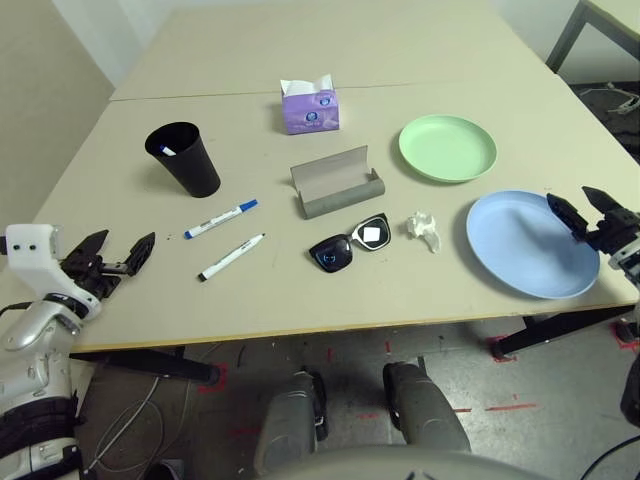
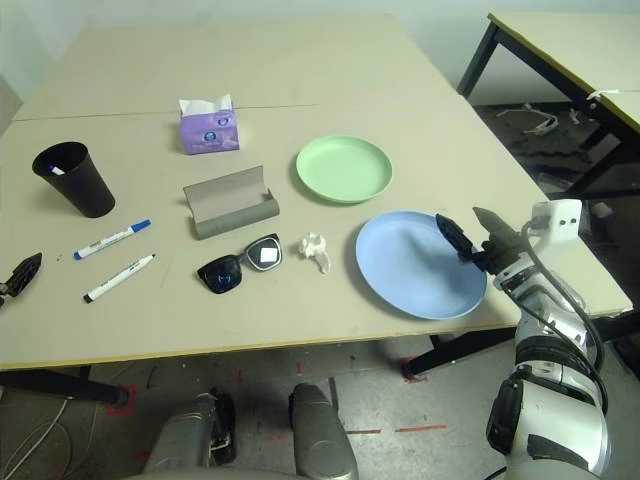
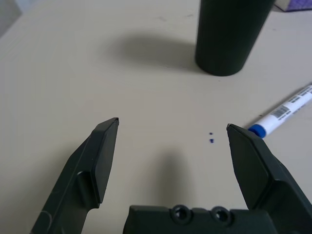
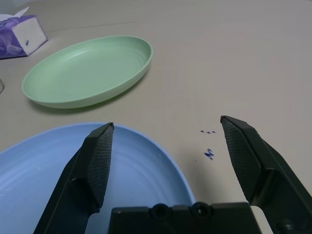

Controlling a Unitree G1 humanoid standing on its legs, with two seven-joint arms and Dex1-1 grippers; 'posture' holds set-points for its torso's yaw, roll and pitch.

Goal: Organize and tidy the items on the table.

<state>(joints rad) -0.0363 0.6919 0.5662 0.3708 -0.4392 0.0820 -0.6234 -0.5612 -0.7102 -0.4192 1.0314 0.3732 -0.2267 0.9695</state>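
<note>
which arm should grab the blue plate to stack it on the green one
Right. The right gripper hangs open over the blue plate's right rim, with the green plate just beyond. The left gripper is across the table by the pens.

Table (image 1: 300,50): large, rectangular, smooth pale beige top, a seam running across behind the items. Resting on it:
- black cup (image 1: 184,158), upright, left side
- two white pens (image 1: 220,219) (image 1: 231,256), near the cup (one blue-capped)
- purple tissue box (image 1: 311,107), toward the back
- grey glasses case (image 1: 337,182), open, centre
- black sunglasses (image 1: 349,244), just in front of the case
- crumpled white tissue (image 1: 424,229)
- green plate (image 1: 447,148)
- blue plate (image 1: 532,243), near the front right edge
</note>
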